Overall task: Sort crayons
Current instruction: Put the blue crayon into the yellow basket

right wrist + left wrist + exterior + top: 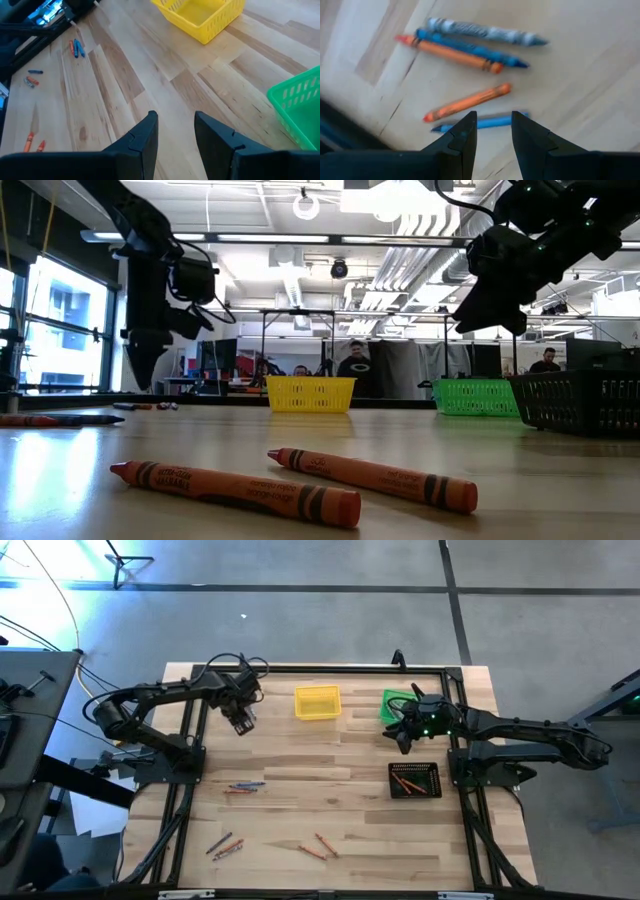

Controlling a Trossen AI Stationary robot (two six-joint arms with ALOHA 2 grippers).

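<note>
A pale wooden plank counter (330, 810) holds a yellow mesh plastic bin (317, 702), green mesh bin (397, 705) and black mesh bin (414, 780) containing orange crayons. The left tool (241, 722) and right tool (402, 736) hover empty, fingers slightly spread. Thin orange, blue and grey wax crayons (244, 786) lie scattered along the counter's near half.
</note>
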